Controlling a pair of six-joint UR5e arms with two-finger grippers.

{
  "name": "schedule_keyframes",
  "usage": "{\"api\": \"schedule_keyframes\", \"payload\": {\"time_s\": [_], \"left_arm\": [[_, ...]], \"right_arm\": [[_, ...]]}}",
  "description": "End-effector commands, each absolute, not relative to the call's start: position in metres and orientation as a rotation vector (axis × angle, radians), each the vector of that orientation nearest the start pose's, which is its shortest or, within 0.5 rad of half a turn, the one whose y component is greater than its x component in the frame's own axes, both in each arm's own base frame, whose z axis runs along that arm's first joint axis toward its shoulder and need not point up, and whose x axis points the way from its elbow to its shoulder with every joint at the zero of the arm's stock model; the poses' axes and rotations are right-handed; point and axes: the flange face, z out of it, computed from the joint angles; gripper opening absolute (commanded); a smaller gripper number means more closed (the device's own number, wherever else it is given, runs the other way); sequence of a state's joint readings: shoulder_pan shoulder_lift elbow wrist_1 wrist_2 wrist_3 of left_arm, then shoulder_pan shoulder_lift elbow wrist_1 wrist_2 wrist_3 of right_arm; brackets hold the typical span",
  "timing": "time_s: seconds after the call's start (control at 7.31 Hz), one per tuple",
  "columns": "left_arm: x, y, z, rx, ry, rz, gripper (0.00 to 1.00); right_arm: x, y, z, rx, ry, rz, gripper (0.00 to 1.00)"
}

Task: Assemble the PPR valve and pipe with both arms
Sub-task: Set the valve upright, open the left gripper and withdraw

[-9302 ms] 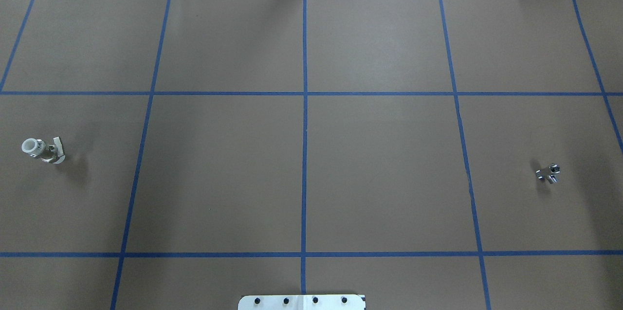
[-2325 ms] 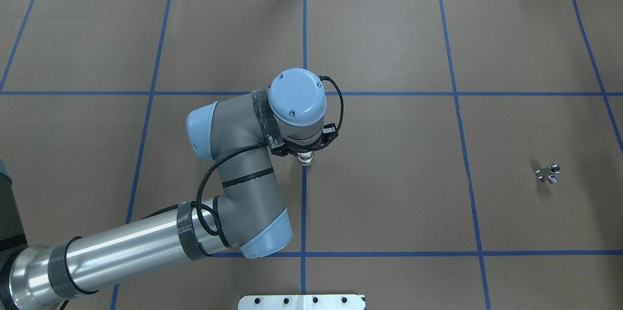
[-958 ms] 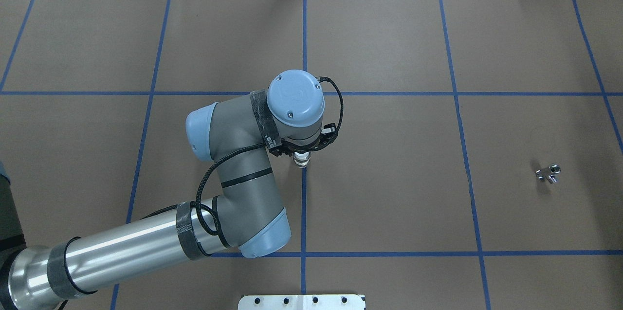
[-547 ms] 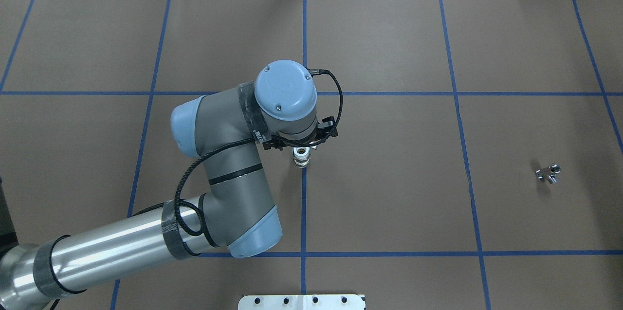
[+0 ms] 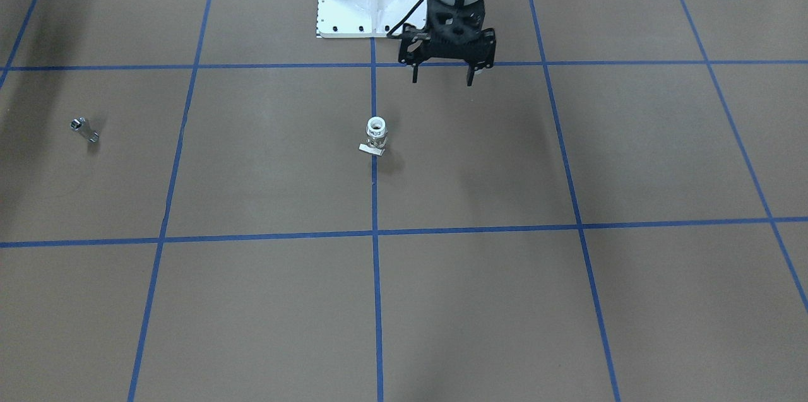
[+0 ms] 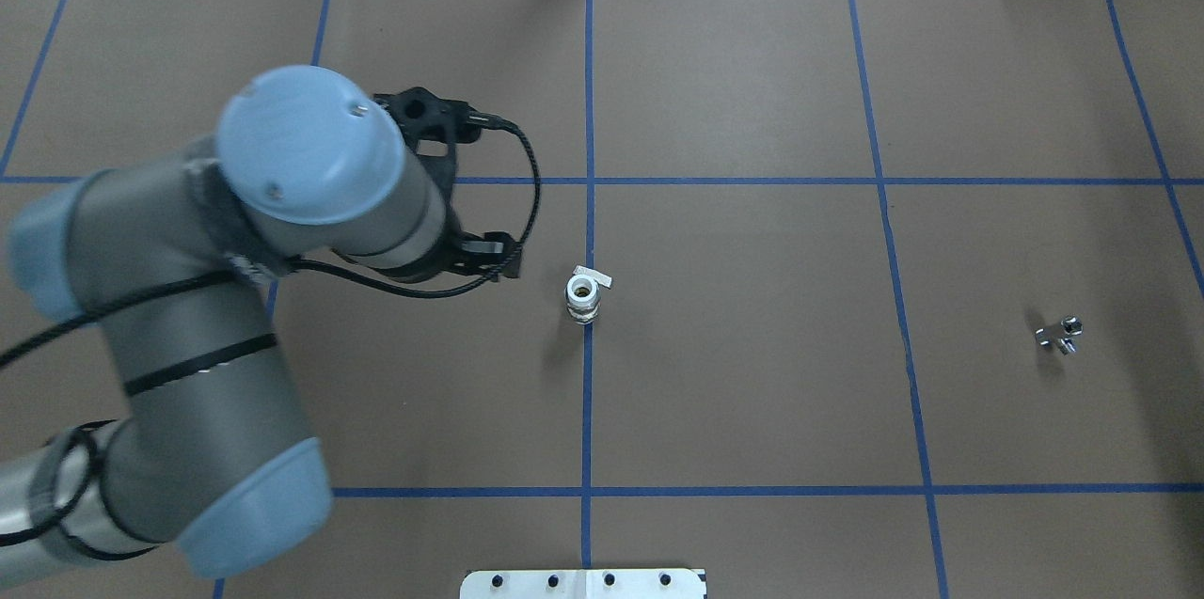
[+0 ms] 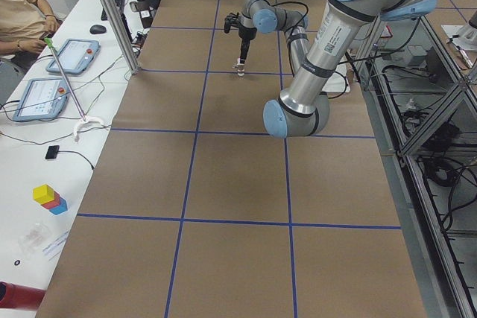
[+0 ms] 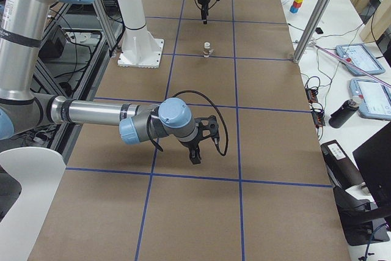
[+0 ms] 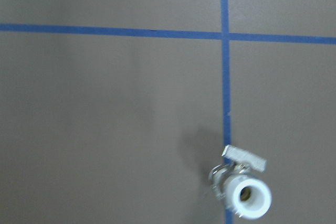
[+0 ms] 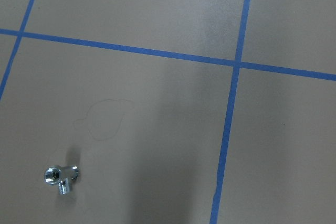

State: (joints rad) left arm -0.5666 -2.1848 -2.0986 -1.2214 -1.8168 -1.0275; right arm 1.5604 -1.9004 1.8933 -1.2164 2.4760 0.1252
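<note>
1. The PPR valve (image 5: 376,135) stands upright and free in the middle of the desk (image 5: 505,295); a glancing touch could topple it.
2. The pipe (image 5: 83,129) lies well apart from it; small and knobby, it may slip out of a pinch.
3. The left claw (image 5: 442,77) hangs open and empty; whether the right claw (image 8: 197,156) is open cannot be told.

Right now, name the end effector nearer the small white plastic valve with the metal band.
Left. The left end effector hangs open, raised, just left of the white plastic valve; the right end effector is far off to the robot's right.
</note>
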Motion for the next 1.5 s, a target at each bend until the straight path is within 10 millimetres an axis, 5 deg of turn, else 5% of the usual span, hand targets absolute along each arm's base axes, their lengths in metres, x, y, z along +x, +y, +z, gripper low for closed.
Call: {"api": "schedule_keyframes", "payload": {"time_s": [0.0, 0.27, 0.55, 0.68, 0.96, 1.37], "left_arm": [[0.287, -0.402, 0.206, 0.256, 0.735, 0.246, 1.00], [0.167, -0.436, 0.285, 0.285, 0.656, 0.394, 1.00], [0.048, -0.449, 0.373, 0.274, 0.638, 0.501, 1.00], [0.012, -0.447, 0.437, 0.182, 0.621, 0.447, 1.00], [-0.006, -0.457, 0.462, 0.227, 0.615, 0.426, 1.00], [-0.005, -0.458, 0.463, 0.223, 0.615, 0.421, 1.00]], "right_arm": [[0.017, -0.376, 0.560, 0.211, -0.936, -0.021, 1.00], [-0.019, -0.384, 0.538, 0.166, -0.913, 0.009, 1.00], [-0.064, -0.387, 0.528, 0.150, -0.870, 0.019, 1.00], [-0.092, -0.389, 0.525, 0.144, -0.839, 0.022, 1.00], [-0.141, -0.387, 0.531, 0.139, -0.776, -0.025, 1.00], [-0.197, -0.388, 0.549, 0.151, -0.767, -0.058, 1.00]]}}
